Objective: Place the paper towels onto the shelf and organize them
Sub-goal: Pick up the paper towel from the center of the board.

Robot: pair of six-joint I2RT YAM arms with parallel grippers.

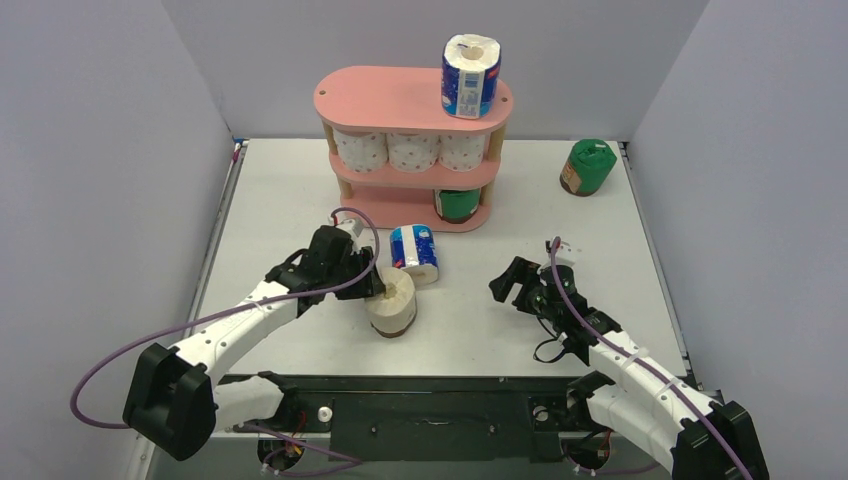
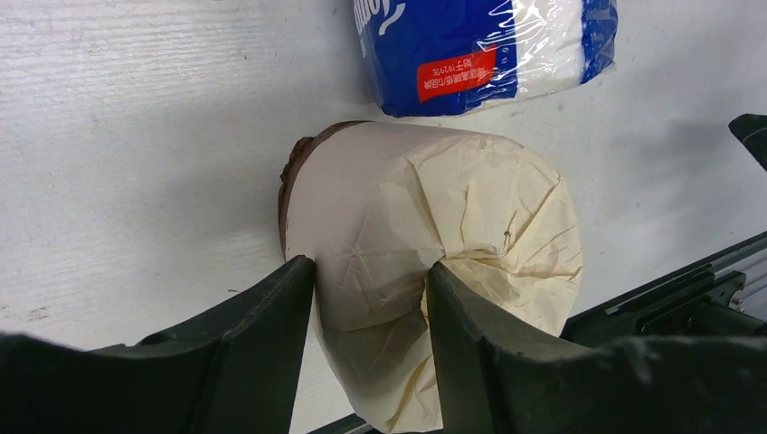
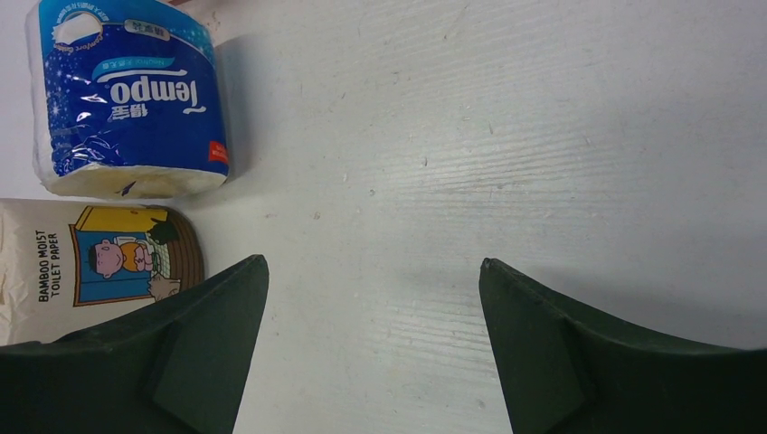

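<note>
On the left, the left end effector [image 1: 374,286] is clamped on the beige-wrapped roll [image 1: 392,302]. In the left wrist view its fingers [image 2: 271,316] pinch part of the roll's wall: one lies against the outside and the other presses into the crumpled paper at the roll's end. The roll stands upright near the front middle of the tabletop [image 1: 280,200], brown band at its foot (whether it rests on the surface or is just lifted I cannot tell).

Just behind it and slightly to the right, a blue-and-white roll [image 1: 415,254] lies on its side, close to the beige one.

Farther back stands the pink shelf [image 1: 390,98]. Three white dotted rolls [image 1: 413,151] sit side by side on its middle tier. A green roll [image 1: 457,204] is at the right end of the bottom tier, and a second blue-and-white roll [image 1: 471,76] stands upright at the right end of the top board.

To the right, the right end effector [image 1: 514,284] hangs low over bare tabletop, its jaws spread wide and holding nothing.

Near the far right edge, another green roll [image 1: 587,167] stands alone, well apart from the shelf.
</note>
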